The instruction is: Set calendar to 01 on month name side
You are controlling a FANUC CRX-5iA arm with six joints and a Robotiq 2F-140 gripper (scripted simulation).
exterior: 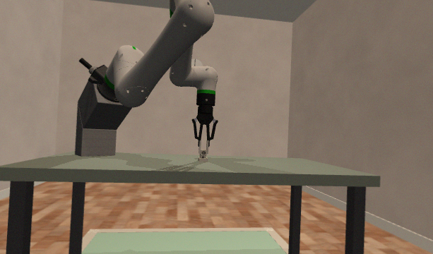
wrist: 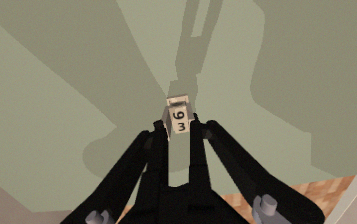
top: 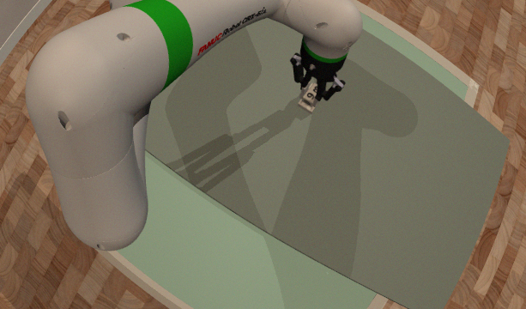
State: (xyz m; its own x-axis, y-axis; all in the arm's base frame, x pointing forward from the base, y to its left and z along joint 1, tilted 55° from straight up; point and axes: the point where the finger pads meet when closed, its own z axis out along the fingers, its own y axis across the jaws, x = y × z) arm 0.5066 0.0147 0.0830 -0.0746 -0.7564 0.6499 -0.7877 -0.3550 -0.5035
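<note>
A green table (exterior: 308, 173) is standing in a plain grey-walled room with a wood-block floor. Over its far half the gripper (wrist: 180, 131) is pointing straight down, its fingers nearly closed and clamping a cream date cube (wrist: 179, 120) with 9 and 3 showing on its faces. Directly beneath it the calendar tray (top: 306, 104) is sitting on the table, the cube at or just above it; contact cannot be made out. The arm's shadow is stretching away across the surface.
</note>
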